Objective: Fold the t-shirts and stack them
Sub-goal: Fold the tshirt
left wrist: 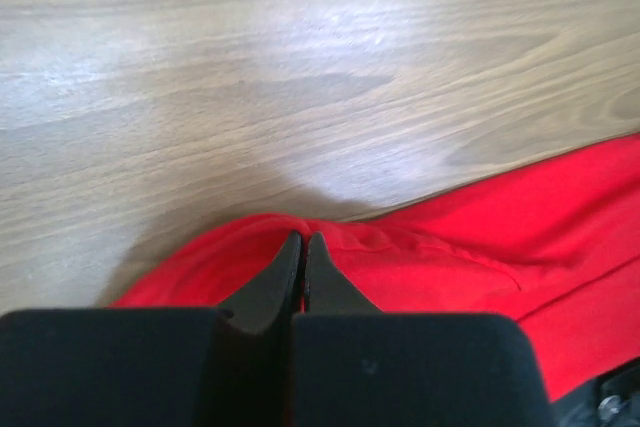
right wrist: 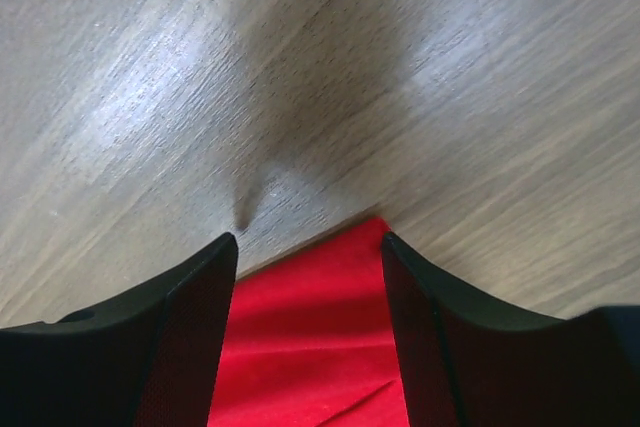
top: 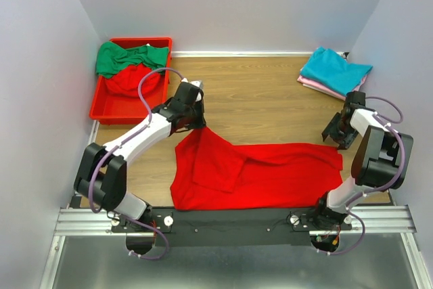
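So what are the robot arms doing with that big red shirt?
They are folding the soft bright red t-shirt spread on the wooden table. The left pincer is shut on its far left corner. The right pincer is open astride the far right corner, not gripping yet. Folded teal and pink cloth t-shirts sit stacked far right.

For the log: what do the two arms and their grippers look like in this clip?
Both arms have white links and bulky black joint housings: left arm, right arm. A lilac cable loops along each. The left gripper and right gripper have matte black, wedge-shaped fingers tapering to narrow tips. A small marking is visible on the left gripper.
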Available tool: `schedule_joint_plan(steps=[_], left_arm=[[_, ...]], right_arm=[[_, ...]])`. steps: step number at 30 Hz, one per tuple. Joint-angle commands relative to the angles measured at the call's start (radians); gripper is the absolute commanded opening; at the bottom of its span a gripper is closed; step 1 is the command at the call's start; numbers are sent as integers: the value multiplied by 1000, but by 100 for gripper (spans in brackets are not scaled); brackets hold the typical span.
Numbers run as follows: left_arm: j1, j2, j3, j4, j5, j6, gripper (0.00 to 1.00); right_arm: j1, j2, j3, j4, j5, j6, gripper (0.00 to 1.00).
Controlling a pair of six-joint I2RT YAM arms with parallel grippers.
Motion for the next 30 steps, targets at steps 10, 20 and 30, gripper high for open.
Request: schedule_joint_plan(steps=[10, 20, 30], left_arm=[[8, -70, -135, 11, -27, -57, 0], [10, -71, -184, 29, -29, -61, 0], [36, 111, 72, 31, -52, 38, 0]], right_arm=[[-8, 38, -35, 1, 0, 49, 53], [-11, 73, -25, -8, 25, 88, 6], [-25, 139, 159, -47, 29, 83, 2]])
